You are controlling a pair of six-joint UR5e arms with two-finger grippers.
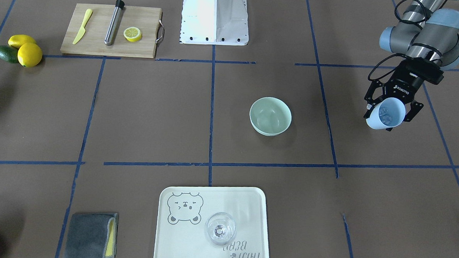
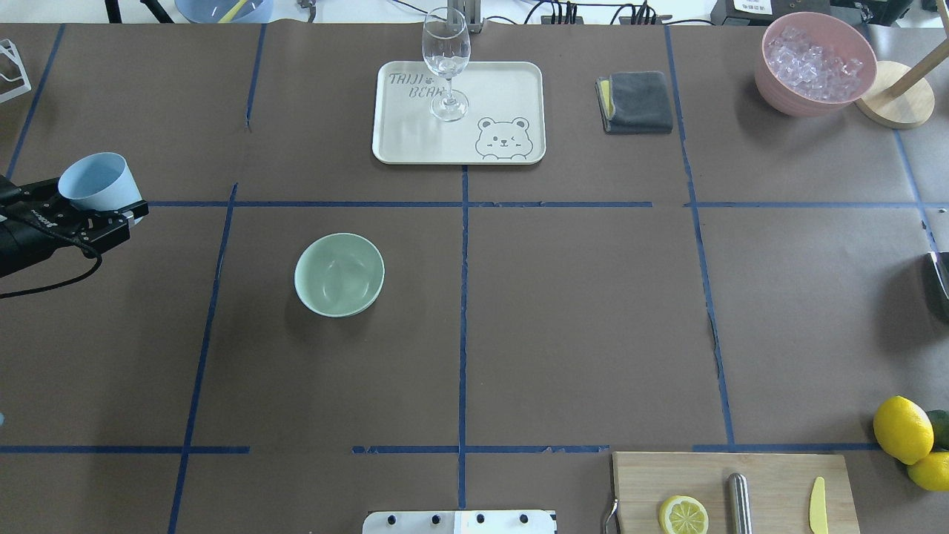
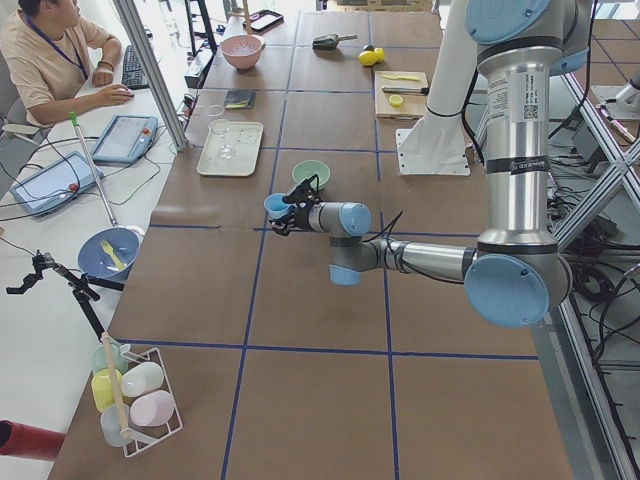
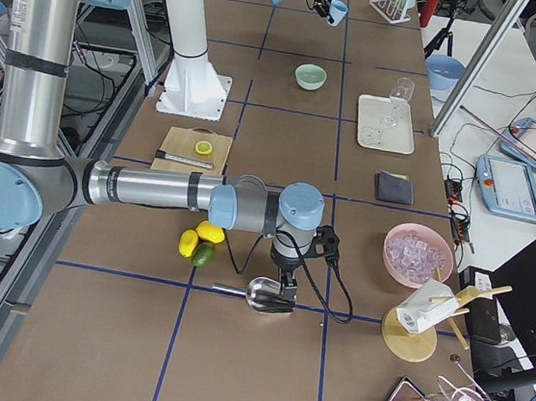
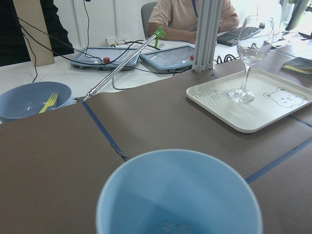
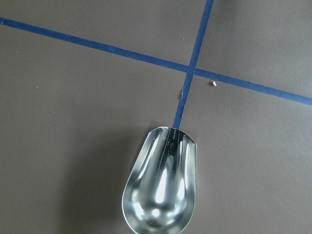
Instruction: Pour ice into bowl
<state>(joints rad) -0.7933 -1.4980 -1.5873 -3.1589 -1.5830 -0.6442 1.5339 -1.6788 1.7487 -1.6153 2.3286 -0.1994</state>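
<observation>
Closest in, the bowl (image 1: 270, 116) sits empty, and level with it at the far right edge the right gripper (image 4: 281, 302) hangs over a metal scoop (image 6: 161, 185); we can't tell how its jaws stand. A bit farther out and well to the left of the bowl, the left gripper (image 1: 391, 112), marked ROBOTIQ, pinches the light blue cup (image 1: 376, 122) with the ice (image 1: 386, 115) inside. Our worry: tip before the cup is over the rim, or from too high, and cubes bounce out. Farthest, the tray (image 2: 511, 81) reads TAIJI BEAR.
</observation>
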